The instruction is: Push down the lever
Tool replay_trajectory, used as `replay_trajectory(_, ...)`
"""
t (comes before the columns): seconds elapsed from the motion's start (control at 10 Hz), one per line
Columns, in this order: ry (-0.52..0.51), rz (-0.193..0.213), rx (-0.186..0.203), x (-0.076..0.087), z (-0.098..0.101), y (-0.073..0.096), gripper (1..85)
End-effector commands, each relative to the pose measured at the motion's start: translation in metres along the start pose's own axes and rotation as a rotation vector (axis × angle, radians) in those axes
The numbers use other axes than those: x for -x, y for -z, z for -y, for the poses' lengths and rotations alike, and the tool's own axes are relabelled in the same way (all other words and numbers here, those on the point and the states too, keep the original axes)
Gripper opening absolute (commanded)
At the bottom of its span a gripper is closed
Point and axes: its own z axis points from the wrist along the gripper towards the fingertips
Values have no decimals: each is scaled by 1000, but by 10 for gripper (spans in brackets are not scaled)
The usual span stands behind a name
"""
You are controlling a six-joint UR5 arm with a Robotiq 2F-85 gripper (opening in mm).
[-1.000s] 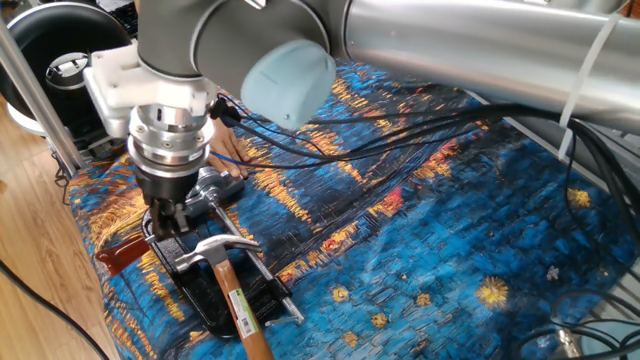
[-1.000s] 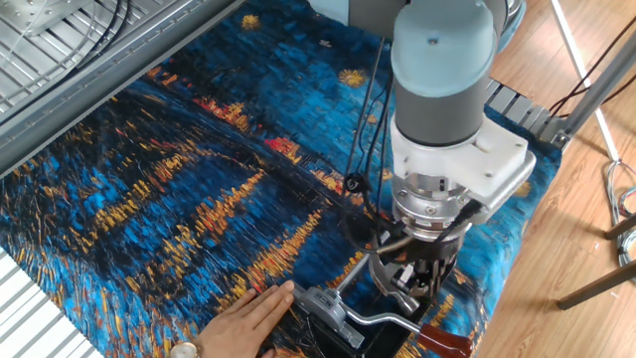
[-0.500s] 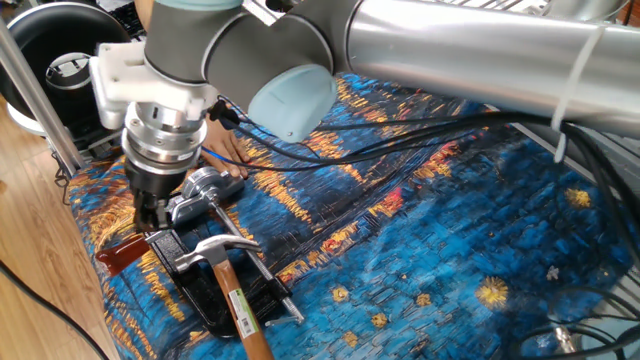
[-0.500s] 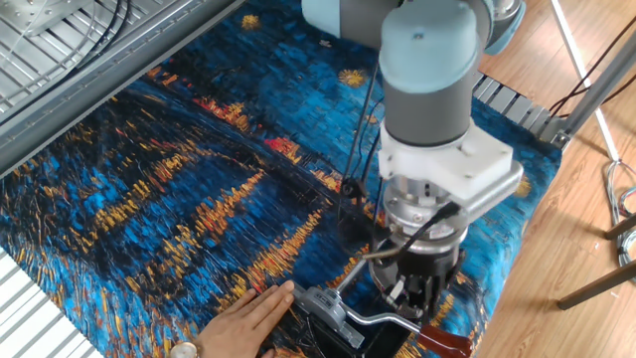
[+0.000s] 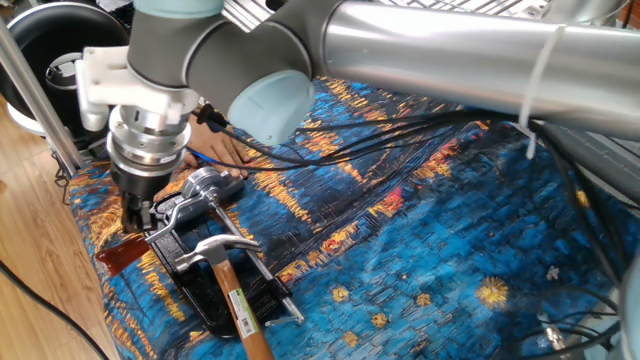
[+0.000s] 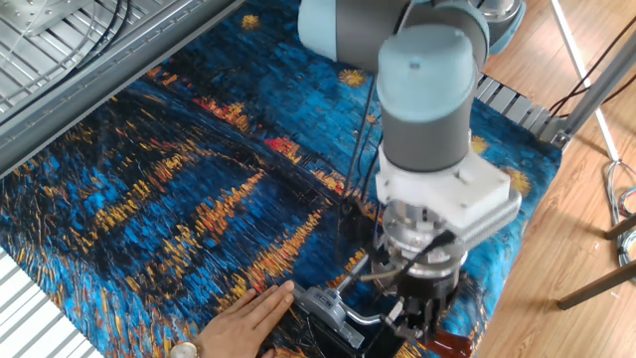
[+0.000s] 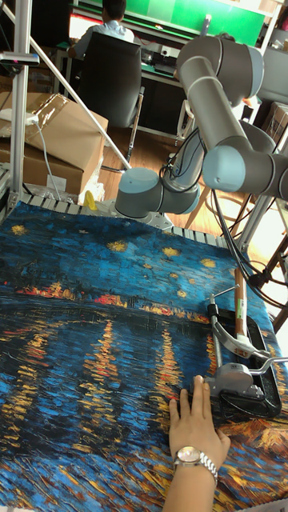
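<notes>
The lever (image 5: 128,248) lies near the surface's (image 5: 420,250) corner beside a hammer (image 5: 228,285), a hand (image 7: 194,422) steadying its base. The end effector (image 5: 137,212), whose grip I cannot make out, has shifted outward along the lever toward its red tip.

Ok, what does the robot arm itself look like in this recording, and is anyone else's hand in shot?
The arm has silver metal tubes, grey joint housings and pale blue round caps. A white bracket sits above the ringed silver wrist, with a black gripper below. Black cables trail from it, and a white tie wraps the tube. The person's hand wears a silver wristwatch.
</notes>
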Motion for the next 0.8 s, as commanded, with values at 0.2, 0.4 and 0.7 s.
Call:
replay_trajectory(0.2, 7, -16, 12, 8, 1, -21, 200)
replay_trajectory(0.4, 25, -63, 30, 4, -9, -21, 200)
replay_trajectory(0.7, 93, -63, 95, -7, -19, -4, 233)
